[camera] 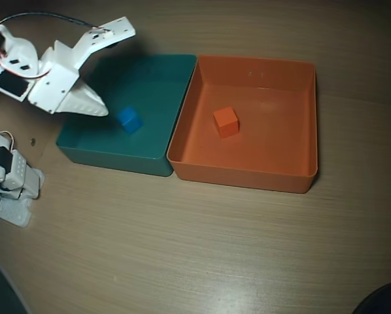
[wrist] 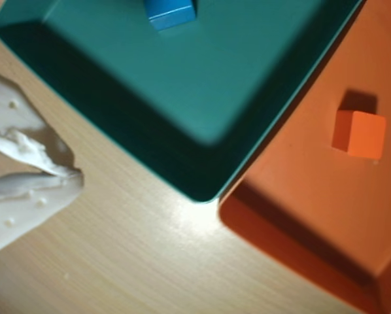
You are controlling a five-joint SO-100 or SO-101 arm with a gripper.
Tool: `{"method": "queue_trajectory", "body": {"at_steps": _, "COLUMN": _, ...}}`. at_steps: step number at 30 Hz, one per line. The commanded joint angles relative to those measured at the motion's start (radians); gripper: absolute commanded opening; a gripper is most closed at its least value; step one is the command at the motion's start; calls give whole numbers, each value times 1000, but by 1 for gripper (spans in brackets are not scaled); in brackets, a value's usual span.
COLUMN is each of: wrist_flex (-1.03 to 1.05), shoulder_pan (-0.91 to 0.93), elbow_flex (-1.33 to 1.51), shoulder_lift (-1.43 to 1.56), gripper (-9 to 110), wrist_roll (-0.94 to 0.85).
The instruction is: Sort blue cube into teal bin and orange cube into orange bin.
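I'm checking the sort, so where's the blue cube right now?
In the overhead view the blue cube sits on the floor of the teal bin, left of the orange bin, just right of the closed fingers.

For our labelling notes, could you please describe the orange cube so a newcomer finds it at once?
On the wooden table, the orange bin is the right-hand tray overhead. The orange cube sits on its floor, left of centre; the same-sized blue cube sits in the teal bin.
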Motion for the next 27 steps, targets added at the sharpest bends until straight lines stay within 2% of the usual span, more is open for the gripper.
{"method": "queue_trajectory", "body": {"at_steps": 1, "wrist_flex": -11, "shoulder_pan": 17, "elbow_flex": 57, "shoulder_lift": 123, "gripper": -6, "wrist_roll": -9}}
{"method": "queue_trajectory", "body": {"at_steps": 14, "wrist_flex": -11, "shoulder_pan": 224, "elbow_flex": 540, "shoulder_lift": 632, "gripper": -6, "wrist_roll": -11}}
{"method": "queue_trajectory", "body": {"at_steps": 27, "wrist_flex": -11, "shoulder_pan": 259, "elbow_flex": 1129, "shoulder_lift": 1272, "gripper": -6, "wrist_roll": -11}}
